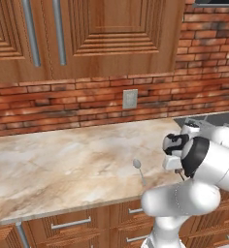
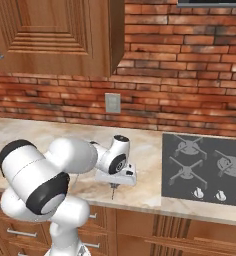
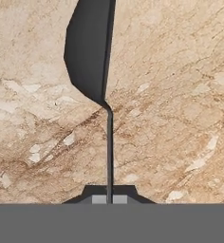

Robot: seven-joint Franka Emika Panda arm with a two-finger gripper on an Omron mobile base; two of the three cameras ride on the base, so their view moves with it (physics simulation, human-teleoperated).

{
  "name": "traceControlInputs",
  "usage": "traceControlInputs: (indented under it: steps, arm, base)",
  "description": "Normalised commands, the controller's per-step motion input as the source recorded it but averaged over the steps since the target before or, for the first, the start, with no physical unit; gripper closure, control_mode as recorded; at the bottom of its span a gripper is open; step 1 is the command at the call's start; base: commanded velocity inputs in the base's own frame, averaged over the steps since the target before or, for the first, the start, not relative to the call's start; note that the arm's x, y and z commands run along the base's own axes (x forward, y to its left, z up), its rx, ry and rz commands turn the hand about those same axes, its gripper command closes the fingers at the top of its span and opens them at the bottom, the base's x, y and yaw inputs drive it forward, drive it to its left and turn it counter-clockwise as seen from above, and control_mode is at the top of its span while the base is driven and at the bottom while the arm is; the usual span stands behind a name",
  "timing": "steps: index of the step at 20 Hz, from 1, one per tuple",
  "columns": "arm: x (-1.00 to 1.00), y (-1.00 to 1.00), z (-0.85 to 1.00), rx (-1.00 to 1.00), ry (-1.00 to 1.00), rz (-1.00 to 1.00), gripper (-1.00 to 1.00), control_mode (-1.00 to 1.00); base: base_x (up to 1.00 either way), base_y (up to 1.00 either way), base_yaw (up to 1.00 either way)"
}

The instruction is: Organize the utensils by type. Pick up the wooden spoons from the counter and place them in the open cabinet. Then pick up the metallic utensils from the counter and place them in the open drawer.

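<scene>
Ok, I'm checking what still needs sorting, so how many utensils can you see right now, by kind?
Grey metal spoon lying loose on the counter: 1
Dark metal spoon gripped in the shut tool: 1
Total: 2 utensils, both metal.

1. Metal spoons: two, one lying loose on the near tabletop [image 1: 63, 160], the grey metal spoon [image 1: 138, 167], and one dark metal spoon [image 3: 92, 57].
2. Wall outlets [image 2: 112, 103]: two.
3. Stovetops [image 2: 205, 167]: one, far right.
</scene>
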Motion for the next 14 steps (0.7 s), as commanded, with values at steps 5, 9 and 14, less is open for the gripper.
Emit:
traceControlInputs:
  steps: [5,9,14]
  arm:
    - [-0.13,0.0,0.34,0.0,0.03,0.0,1.0,-1.0]
    - [-0.06,0.0,0.51,0.0,0.07,0.0,1.0,-1.0]
    - [-0.17,0.0,0.48,0.0,-0.03,0.01,1.0,-1.0]
  base:
    - [0.0,0.0,0.0]
    - [0.0,0.0,0.0]
    - [0.0,0.0,0.0]
